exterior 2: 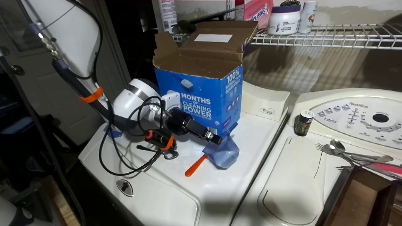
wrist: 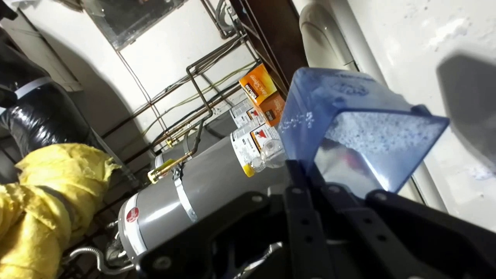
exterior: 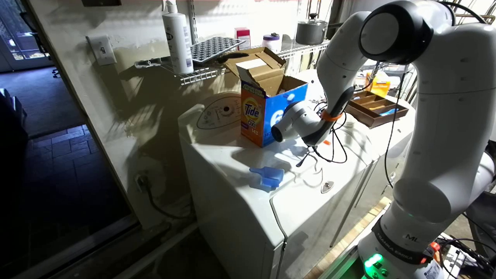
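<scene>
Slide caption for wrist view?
Black end effector shut on the edge of a translucent blue plastic scoop, grey cylindrical tank behind.

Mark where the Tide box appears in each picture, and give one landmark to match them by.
In an exterior view: Tide box, near the centre, orange logo side showing.
In an exterior view: Tide box, upper centre, behind the gripper.
Wrist view: not in it; blue scoop right of centre.
Shared landmark: white appliance top, under the box in both exterior views, along the right in the wrist view.
</scene>
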Robot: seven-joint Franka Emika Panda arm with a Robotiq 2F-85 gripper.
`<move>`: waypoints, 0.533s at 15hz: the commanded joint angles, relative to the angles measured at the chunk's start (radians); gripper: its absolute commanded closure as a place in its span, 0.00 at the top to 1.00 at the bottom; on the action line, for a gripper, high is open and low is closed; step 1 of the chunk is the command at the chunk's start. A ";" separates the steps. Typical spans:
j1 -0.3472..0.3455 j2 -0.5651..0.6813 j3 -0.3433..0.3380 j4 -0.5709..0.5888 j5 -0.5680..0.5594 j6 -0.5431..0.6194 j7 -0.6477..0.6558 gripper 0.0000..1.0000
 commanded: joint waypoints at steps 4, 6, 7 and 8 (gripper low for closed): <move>-0.041 -0.081 -0.029 0.005 0.095 0.139 0.037 0.01; -0.050 -0.111 -0.041 0.001 0.120 0.177 0.051 0.01; -0.054 -0.123 -0.048 -0.001 0.127 0.197 0.061 0.01; -0.057 -0.137 -0.054 -0.003 0.139 0.218 0.069 0.01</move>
